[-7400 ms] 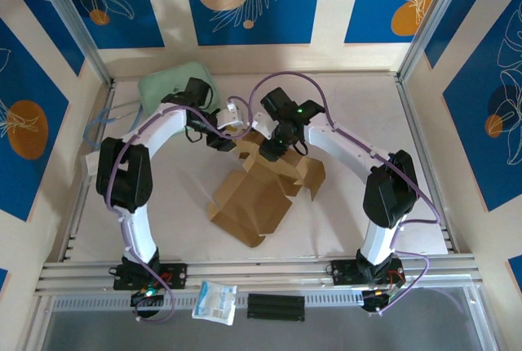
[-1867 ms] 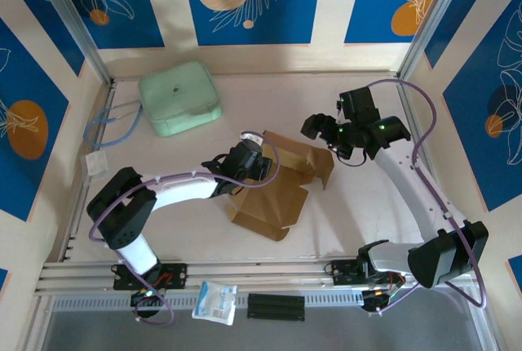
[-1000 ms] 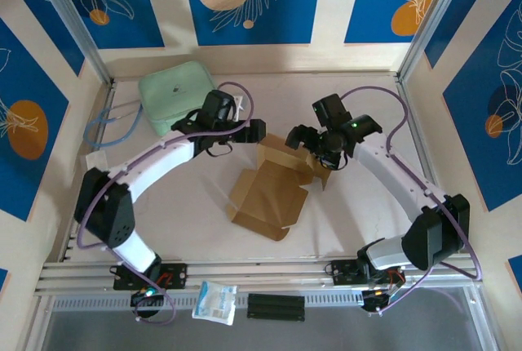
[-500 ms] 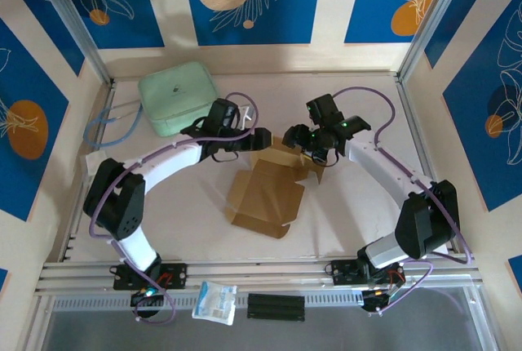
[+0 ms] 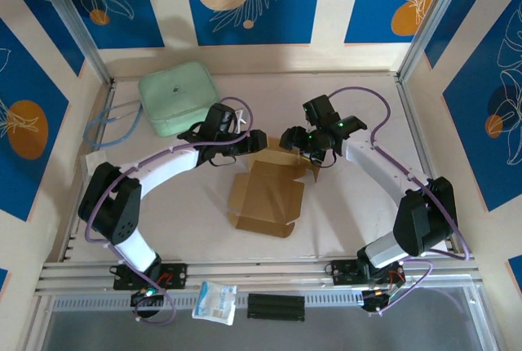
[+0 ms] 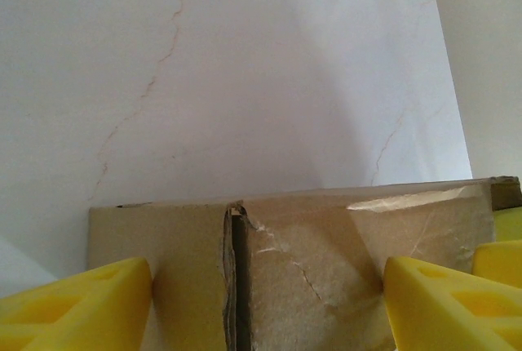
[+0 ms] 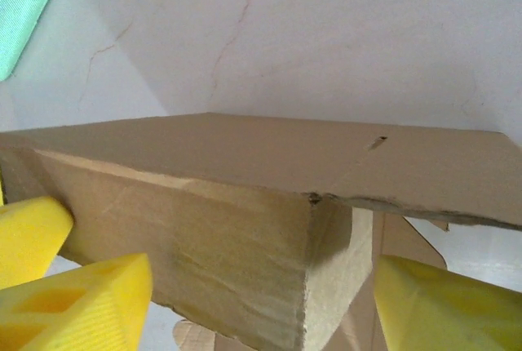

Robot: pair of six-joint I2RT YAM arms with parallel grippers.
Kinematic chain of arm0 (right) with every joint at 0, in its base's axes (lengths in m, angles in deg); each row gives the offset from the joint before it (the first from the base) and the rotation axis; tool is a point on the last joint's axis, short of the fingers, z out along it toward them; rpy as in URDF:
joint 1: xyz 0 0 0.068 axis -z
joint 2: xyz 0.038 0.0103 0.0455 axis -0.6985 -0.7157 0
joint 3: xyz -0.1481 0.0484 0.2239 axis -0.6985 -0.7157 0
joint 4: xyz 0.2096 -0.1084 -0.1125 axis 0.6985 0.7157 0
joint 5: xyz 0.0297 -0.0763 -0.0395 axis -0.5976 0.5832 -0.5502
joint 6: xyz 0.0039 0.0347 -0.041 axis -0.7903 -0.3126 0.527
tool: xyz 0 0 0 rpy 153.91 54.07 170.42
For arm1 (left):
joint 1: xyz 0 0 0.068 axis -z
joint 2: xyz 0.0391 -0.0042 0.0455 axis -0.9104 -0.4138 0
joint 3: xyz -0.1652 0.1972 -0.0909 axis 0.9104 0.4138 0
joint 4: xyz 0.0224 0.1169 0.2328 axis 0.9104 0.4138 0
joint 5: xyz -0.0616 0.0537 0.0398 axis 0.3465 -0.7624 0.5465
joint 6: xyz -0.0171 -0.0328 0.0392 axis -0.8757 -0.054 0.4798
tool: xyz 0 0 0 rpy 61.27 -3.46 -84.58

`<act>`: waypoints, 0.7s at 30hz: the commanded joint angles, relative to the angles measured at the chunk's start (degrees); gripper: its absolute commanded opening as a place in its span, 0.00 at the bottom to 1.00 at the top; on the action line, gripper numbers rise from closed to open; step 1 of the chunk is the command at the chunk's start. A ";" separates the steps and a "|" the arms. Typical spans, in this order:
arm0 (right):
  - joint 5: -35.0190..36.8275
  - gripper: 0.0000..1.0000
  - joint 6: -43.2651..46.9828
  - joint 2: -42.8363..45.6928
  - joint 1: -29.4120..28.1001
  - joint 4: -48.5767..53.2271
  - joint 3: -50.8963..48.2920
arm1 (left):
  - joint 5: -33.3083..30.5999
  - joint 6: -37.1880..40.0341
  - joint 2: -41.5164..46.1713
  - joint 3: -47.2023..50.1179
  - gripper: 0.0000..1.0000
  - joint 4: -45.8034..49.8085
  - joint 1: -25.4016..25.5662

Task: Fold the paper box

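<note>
White marbled bench (image 5: 359, 212), blue leafy walls (image 5: 245, 0). The left end effector (image 5: 254, 140) and right end effector (image 5: 292, 139) are spread wide around the brown cardboard paper box (image 5: 267, 196)'s far flaps.

The left arm (image 5: 161, 160) and right arm (image 5: 379, 166) have white links, black joints and purple cables. Their fingers (image 6: 73, 302) are yellow, perhaps foam.

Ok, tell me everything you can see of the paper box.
The paper box is plain brown cardboard, only partly folded. Its near panels lie flat on the table, notched flaps at the near edge; its far end is raised. The left gripper and right gripper, both open, straddle that raised part, which is creased and cracked along a fold.
</note>
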 commanded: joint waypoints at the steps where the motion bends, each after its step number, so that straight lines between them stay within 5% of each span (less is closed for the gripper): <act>1: 0.87 0.76 0.79 4.04 -0.97 2.90 0.82 | -0.71 -0.99 -0.27 -0.70 0.73 0.79 0.06; 9: 3.38 0.80 -2.96 14.68 -5.27 -1.55 -10.36 | -1.22 -0.29 -0.18 -1.91 0.74 2.11 -0.01; 15: -0.91 0.78 -2.83 17.14 -8.50 -20.47 -23.67 | -1.24 0.21 -0.78 -2.89 0.73 2.91 0.02; 21: 10.29 0.86 -0.80 11.11 -10.37 -29.37 -27.15 | -0.79 0.02 -0.71 -2.63 0.73 2.39 -0.01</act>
